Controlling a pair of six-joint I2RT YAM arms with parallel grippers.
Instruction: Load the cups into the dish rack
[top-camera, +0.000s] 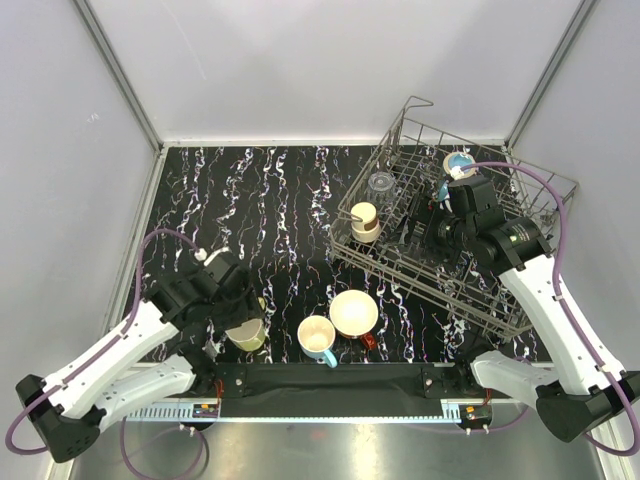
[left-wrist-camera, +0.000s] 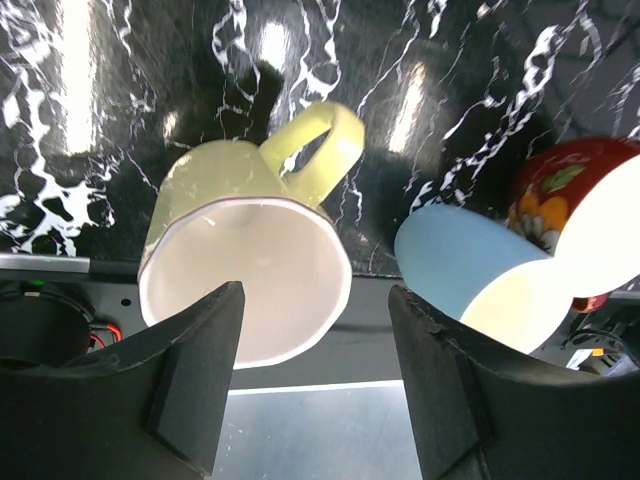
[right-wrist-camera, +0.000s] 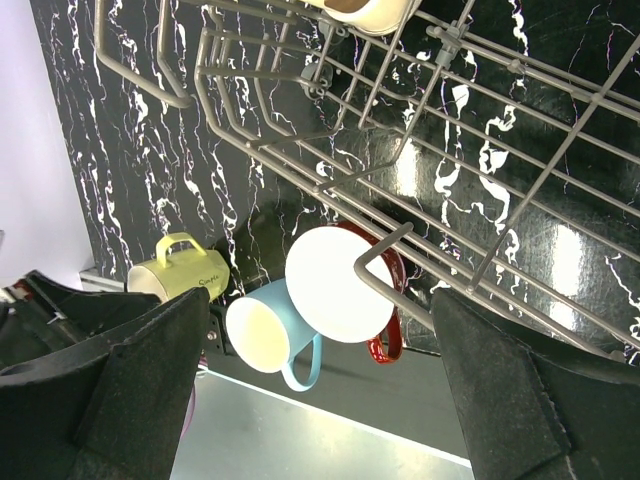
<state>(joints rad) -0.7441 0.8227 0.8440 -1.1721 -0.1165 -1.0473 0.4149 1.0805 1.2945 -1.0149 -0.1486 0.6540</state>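
Closest to the lens, in the left wrist view: two dark fingers of the left jaws, standing apart with nothing clamped, poised over the yellow-green mug. Pale mouth turned toward that camera, handle on the far side. Left finger overlapping the rim, right finger clear of it. Upright or tipped: hard to say.

Just right of it on the marbled black surface, near the front edge: light-blue mug, then red mug, touching or very nearly so.

Farther right, close to the red mug: dish rack, sitting askew, already holding a cream-brown cup, a clear tumbler and a bluish cup partly hidden behind the right arm. Right jaws spread wide and empty, hanging over the rack's wires.

Judged step: picking up the yellow-green mug, roughly halfway through loading, three in and three out. Next move, probably: lower the left jaws astride the mug's wall, close, lift straight up, carry rightward to the rack or toward the waiting right jaws. Care needed with the light-blue mug close by.

Writing: cursive word on the yellow-green mug's side in the right wrist view, seemingly "Simple", too small for certainty. Orange flower print on the red mug. No brand legible elsewhere.
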